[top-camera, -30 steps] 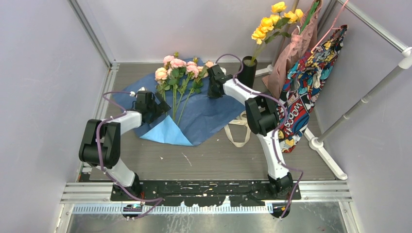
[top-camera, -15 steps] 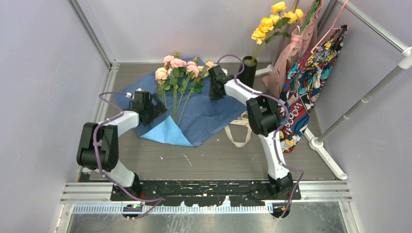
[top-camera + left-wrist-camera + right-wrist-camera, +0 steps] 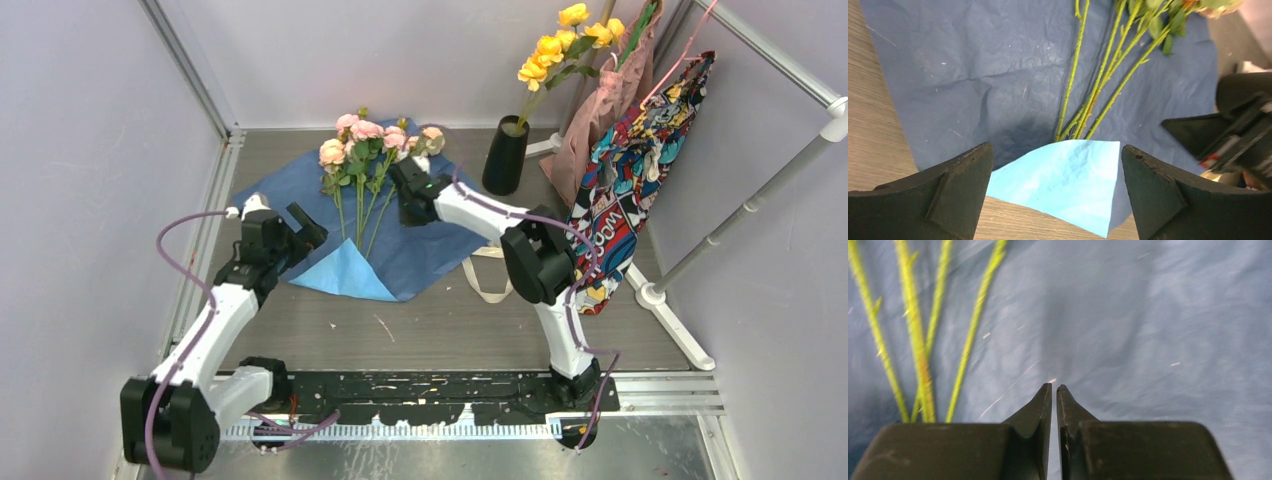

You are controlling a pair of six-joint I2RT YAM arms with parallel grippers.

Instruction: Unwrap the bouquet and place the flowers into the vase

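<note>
The bouquet lies unwrapped: its blue paper is spread flat, with one corner folded over to show its light-blue underside. The flowers, pale pink roses, rest on the paper with their green stems running toward that corner. The black vase stands upright at the paper's right, with yellow flowers rising from it. My left gripper hovers wide open just before the folded corner, nothing between its fingers. My right gripper is low over the paper right of the stems. Its jaws are nearly together and empty.
Cloth bags hang from a white rack at the right, close beside the vase. A cream strap lies on the table by the paper's right edge. Walls close in the left and back.
The right gripper moved left from beside the vase to beside the rose stems, and its jaws parted a sliver. The left arm drew back toward the near-left with its gripper open.
</note>
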